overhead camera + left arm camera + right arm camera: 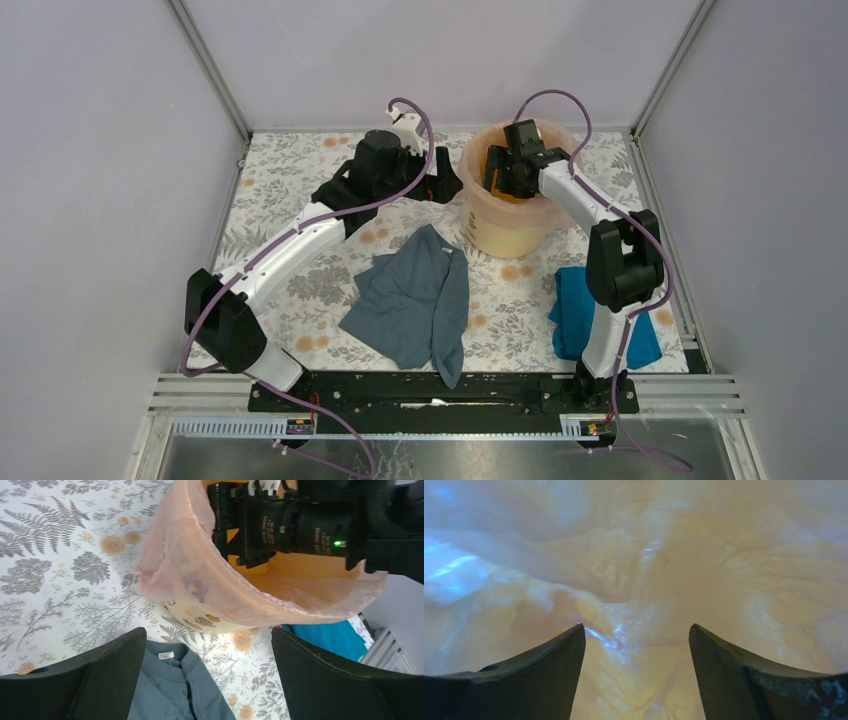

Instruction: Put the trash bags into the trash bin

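The pale pink-peach trash bag (478, 172) lines the yellow-orange trash bin (505, 232) at the back of the table, its film folded over the rim and down the cream sides. In the left wrist view the bag (200, 575) hangs over the rim, with the bin's printed side (200, 621) showing below. My right gripper (505, 172) reaches down inside the bin. It is open, with crumpled film (639, 580) in front of its fingers. My left gripper (445, 185) is open and empty just left of the bin, apart from it.
A grey-blue shirt (415, 295) lies in the middle of the floral tablecloth, also under my left gripper (165, 685). A bright blue cloth (575, 310) lies by the right arm's base. Grey walls enclose the table on three sides.
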Robot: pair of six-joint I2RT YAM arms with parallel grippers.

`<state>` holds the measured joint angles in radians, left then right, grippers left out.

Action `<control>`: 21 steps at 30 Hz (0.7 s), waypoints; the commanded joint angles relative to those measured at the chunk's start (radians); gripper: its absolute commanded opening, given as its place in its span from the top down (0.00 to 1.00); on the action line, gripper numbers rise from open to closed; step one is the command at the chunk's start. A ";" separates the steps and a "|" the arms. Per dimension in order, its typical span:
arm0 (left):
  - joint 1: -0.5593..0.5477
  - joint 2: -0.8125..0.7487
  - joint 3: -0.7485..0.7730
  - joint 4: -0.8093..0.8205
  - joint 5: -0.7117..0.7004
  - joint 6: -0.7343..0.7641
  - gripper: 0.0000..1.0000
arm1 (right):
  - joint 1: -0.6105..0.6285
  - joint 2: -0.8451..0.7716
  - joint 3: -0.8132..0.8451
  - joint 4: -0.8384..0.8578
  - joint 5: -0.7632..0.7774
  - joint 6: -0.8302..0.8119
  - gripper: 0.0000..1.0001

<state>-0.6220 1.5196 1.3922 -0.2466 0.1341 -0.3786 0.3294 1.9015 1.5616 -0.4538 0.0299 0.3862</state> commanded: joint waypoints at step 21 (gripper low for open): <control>0.002 0.018 -0.003 0.072 0.090 -0.039 0.01 | 0.025 -0.413 0.020 -0.169 0.109 -0.153 0.15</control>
<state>-0.6220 1.5417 1.3903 -0.2234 0.2348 -0.4236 0.3466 1.5818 1.5658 -0.5873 0.1219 0.2920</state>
